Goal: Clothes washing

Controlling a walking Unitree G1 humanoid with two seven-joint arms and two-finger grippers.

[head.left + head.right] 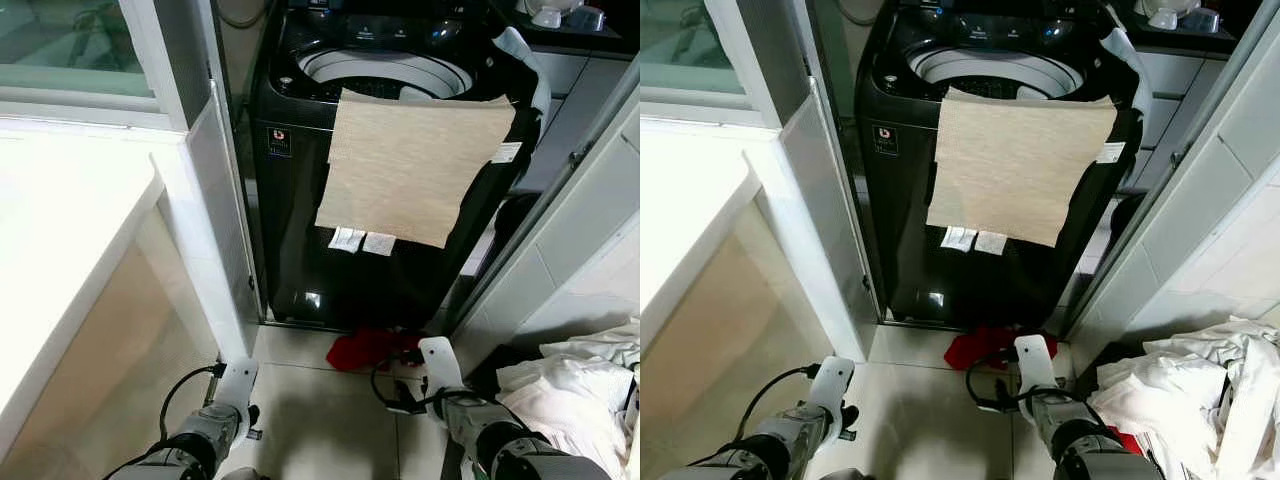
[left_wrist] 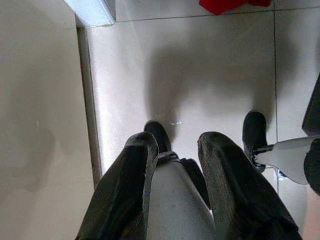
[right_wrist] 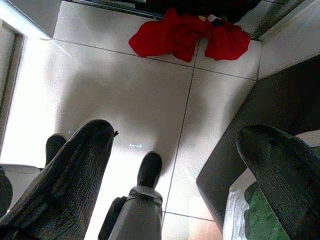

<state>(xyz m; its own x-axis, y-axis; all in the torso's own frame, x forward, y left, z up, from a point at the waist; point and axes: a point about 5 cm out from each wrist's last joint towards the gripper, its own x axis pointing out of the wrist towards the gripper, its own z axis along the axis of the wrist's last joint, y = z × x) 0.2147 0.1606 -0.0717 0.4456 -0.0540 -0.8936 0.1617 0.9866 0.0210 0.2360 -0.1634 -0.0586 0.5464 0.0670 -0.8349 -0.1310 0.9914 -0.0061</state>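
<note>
- At twelve o'clock from the robot stands a black top-loading washing machine [image 1: 330, 260], lid up, its pale drum ring showing.
- Over its front rim hangs a beige cloth [image 1: 410, 165], draped flat down the front panel, its top edge running left to right and its lower edge slanting down toward the right.
- On the tiled floor [image 1: 320, 410] at the machine's foot, about one o'clock, lies a red garment [image 3: 187, 37], crumpled, its long axis running side to side along the machine's base.
- At three o'clock sits a heap of white laundry [image 1: 1200, 390].
- Left gripper [image 2: 175, 150] hangs low over the tiles, fingers a little apart and empty.
- Right gripper [image 3: 180, 145] hangs low too, fingers spread wide, holding nothing.
</note>
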